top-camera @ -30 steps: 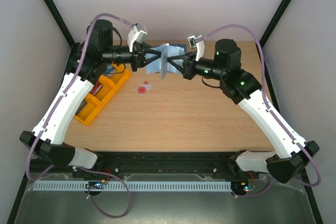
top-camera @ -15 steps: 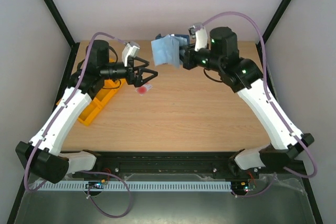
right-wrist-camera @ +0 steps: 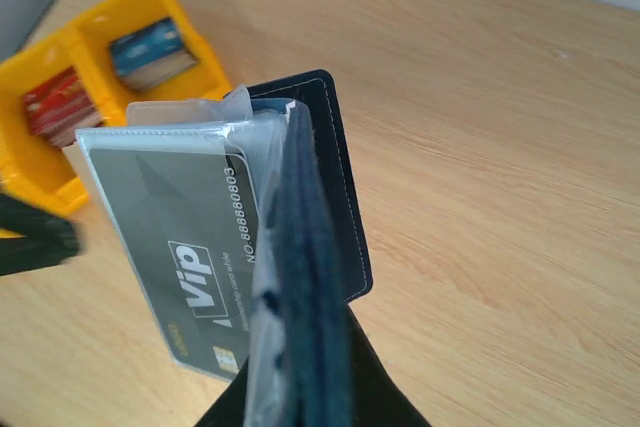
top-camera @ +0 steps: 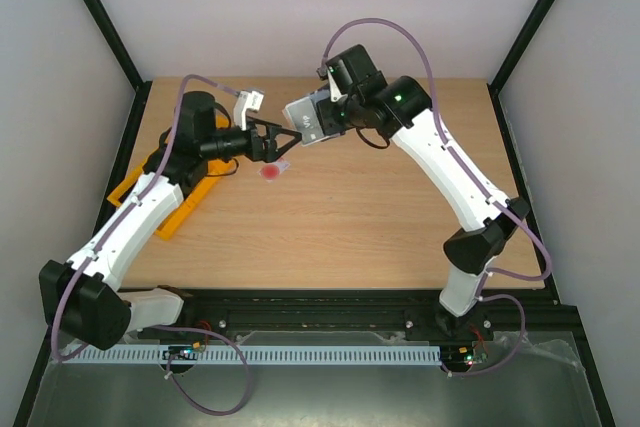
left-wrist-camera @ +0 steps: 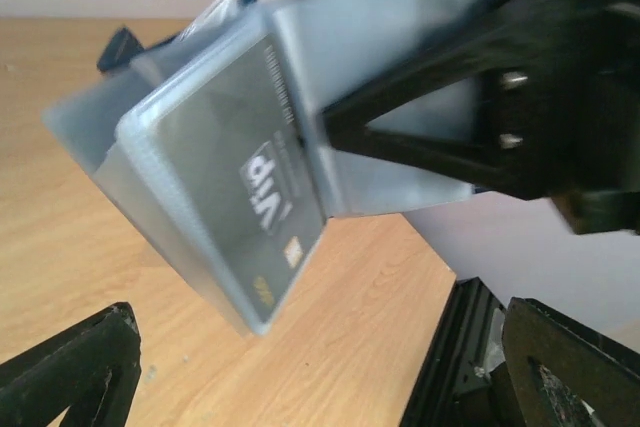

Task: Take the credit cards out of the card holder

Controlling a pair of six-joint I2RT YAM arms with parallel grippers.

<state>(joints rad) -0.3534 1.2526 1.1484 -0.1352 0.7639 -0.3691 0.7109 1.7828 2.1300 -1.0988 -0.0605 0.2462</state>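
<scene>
My right gripper (top-camera: pixel 333 117) is shut on the navy card holder (top-camera: pixel 308 119), held in the air and hanging open. The dark grey "VIP" credit card (right-wrist-camera: pixel 190 247) sits in a clear sleeve of the card holder (right-wrist-camera: pixel 305 247), facing my left gripper. The left gripper (top-camera: pixel 281 142) is open just left of the holder and a little below it, with nothing between its fingers (left-wrist-camera: pixel 80 372). In the left wrist view the VIP card (left-wrist-camera: pixel 250 182) hangs close in front. A white card with a red round mark (top-camera: pixel 273 171) lies on the table below the left gripper.
An orange three-compartment tray (top-camera: pixel 165 202) lies at the left edge of the table under the left arm; its bins (right-wrist-camera: pixel 110 57) hold red and blue card stacks. Black frame posts stand at the back corners.
The left gripper let go of the holder, opened wide and moved down. The right arm lowered the holder, carried it left and turned its card side toward the left gripper.
</scene>
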